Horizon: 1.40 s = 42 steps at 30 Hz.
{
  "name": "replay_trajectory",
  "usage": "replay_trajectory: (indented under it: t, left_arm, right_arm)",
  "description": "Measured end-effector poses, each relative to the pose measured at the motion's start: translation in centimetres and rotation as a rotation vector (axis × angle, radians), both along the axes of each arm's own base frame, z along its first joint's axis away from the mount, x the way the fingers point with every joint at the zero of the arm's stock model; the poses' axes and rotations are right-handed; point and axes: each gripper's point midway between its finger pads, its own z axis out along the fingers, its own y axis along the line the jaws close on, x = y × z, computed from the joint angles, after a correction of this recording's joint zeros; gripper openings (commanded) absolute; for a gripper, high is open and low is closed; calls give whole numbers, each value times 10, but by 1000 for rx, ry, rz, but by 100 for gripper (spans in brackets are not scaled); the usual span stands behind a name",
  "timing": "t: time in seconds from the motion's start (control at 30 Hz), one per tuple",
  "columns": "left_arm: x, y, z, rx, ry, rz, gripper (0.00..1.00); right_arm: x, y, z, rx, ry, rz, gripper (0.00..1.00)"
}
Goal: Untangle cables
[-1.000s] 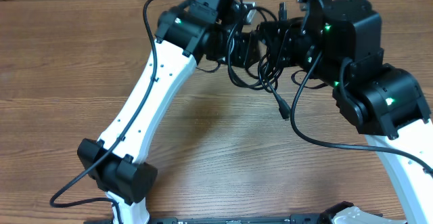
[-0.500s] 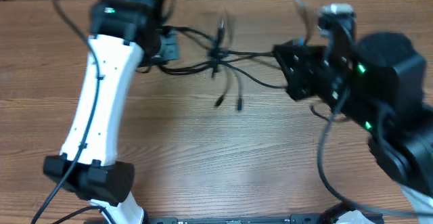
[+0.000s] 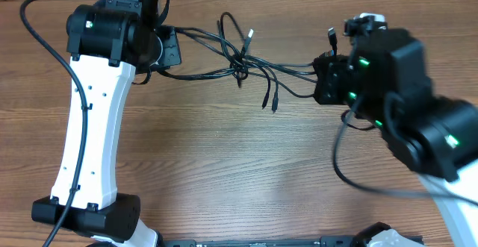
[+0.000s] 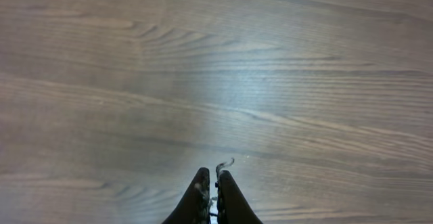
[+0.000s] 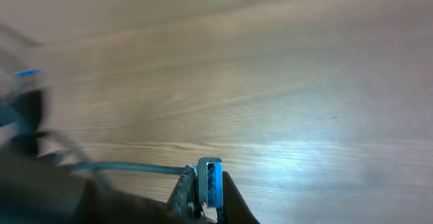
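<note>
Several thin black cables (image 3: pixel 246 60) stretch in the air between my two grippers, knotted near the middle, with small plug ends hanging down (image 3: pixel 269 101). My left gripper (image 3: pixel 170 49) is at the far left, shut on the cables' left ends. In the left wrist view its fingers (image 4: pixel 210 183) are pinched together on a thin wire end. My right gripper (image 3: pixel 323 74) is at the right, shut on the cables' right ends. In the right wrist view its fingers (image 5: pixel 210 183) clamp a blue-tipped USB plug (image 5: pixel 209 180), with a cable trailing left.
The wooden table (image 3: pixel 239 165) lies below. The left arm's white link (image 3: pixel 89 127) stands at the left. The right arm's black body (image 3: pixel 418 113) fills the right side. A thicker black arm cable (image 3: pixel 351 172) loops beside the right arm.
Both arms have pulled apart, left gripper going left, right gripper right. The bundle, bunched between them one second ago, is now drawn out into a taut span with a knot.
</note>
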Motion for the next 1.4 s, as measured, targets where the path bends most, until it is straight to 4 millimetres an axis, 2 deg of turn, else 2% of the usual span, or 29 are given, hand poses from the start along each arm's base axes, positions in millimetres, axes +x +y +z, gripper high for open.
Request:
replay_trajectory:
  t: [0.07, 0.13, 0.23, 0.33, 0.4, 0.53, 0.6, 0.77, 0.87, 1.07, 1.23, 1.3, 1.33, 1.4]
  left_arm:
    - [-7, 6, -1, 0, 19, 22, 4]
    - [-12, 13, 1, -16, 24, 46, 4]
    - [-23, 44, 11, -14, 10, 127, 4]
    - [-36, 73, 32, -7, -58, 217, 4]
    - [-46, 80, 46, -14, -105, 239, 4]
    - [-51, 73, 70, -62, -206, 216, 4]
    - [-48, 71, 74, -75, -229, 208, 4]
    - [-41, 74, 70, -45, -224, 215, 4]
    - [-47, 77, 66, -40, -197, 248, 4]
    - [-59, 83, 74, -193, -213, 314, 4]
    - [-83, 78, 101, -362, -293, 322, 4]
    - [-92, 77, 113, -413, -333, 339, 4]
    - [-94, 104, 117, -327, -382, 433, 4]
    - [-109, 180, 126, -137, -465, 700, 4]
  right_arm:
    - [9, -4, -14, -2, 53, -46, 4]
    - [17, -7, -19, 38, 79, -70, 4]
    - [33, -56, -23, 42, 90, -255, 4]
    - [36, -104, -30, 25, 119, -411, 4]
    - [38, -120, -32, 37, 128, -464, 4]
    - [40, -124, -36, 107, 161, -461, 4]
    - [40, -123, -38, 124, 175, -451, 4]
    - [37, -126, -43, 60, 186, -474, 4]
    - [36, -130, -44, 61, 188, -512, 4]
    - [43, -141, -38, 295, 207, -538, 4]
    - [36, -157, -28, 485, 219, -533, 4]
    - [30, -179, -27, 496, 203, -589, 4]
    - [28, -210, -27, 446, 164, -686, 4]
    - [12, -290, -36, 354, 116, -936, 4]
